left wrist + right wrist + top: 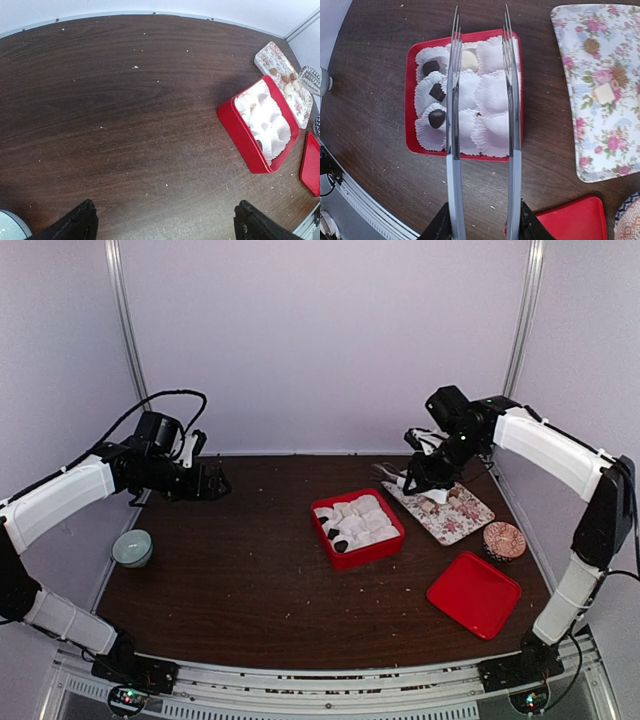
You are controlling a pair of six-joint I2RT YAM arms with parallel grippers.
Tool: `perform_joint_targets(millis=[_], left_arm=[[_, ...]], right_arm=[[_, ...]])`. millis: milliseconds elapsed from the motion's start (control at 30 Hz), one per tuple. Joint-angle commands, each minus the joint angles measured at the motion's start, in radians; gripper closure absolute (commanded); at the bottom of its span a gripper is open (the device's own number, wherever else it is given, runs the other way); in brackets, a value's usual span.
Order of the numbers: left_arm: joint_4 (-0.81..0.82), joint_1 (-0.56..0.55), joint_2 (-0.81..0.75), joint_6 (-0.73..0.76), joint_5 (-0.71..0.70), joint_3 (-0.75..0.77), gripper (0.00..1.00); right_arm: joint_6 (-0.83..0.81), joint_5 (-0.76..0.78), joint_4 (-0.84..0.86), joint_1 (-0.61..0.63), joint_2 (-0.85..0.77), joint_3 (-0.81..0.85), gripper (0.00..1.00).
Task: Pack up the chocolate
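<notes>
The chocolate is in two places. Three dark pieces (436,118) and one pale piece (468,60) sit in white paper cups in the red box (411,145), also seen from above (393,545). Five more pieces (603,93) lie on the floral tray (600,150), which also shows in the top view (470,515). My right gripper (481,15) carries long metal fork-like fingers, spread apart with nothing between them, hovering over the box; in the top view it (395,476) is between box and tray. My left gripper (212,483) is open and empty over bare table at the far left (165,225).
A red lid (473,593) lies at the front right. A round patterned bowl (504,540) stands by the floral tray. A small pale bowl (132,547) sits at the table's left edge. White walls close in the back and sides.
</notes>
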Motion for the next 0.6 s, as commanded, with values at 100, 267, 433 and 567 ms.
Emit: perform_joint_targets(millis=[100, 267, 433, 567], left_arm=[[0.037, 0.008, -0.025, 0.018, 0.023, 0.023, 0.02], [0.033, 0.008, -0.03, 0.018, 0.028, 0.018, 0.02], [0.027, 0.009, -0.026, 0.019, 0.028, 0.023, 0.02], [0.028, 0.008, -0.021, 0.019, 0.032, 0.029, 0.02]], right_arm=[[-0.068, 0.074, -0.027, -0.172, -0.136, -0.166, 0.62], [-0.12, 0.138, -0.032, -0.247, -0.15, -0.241, 0.62], [-0.149, 0.22, -0.039, -0.264, -0.104, -0.248, 0.62], [-0.157, 0.227, -0.035, -0.266, -0.063, -0.229, 0.62]])
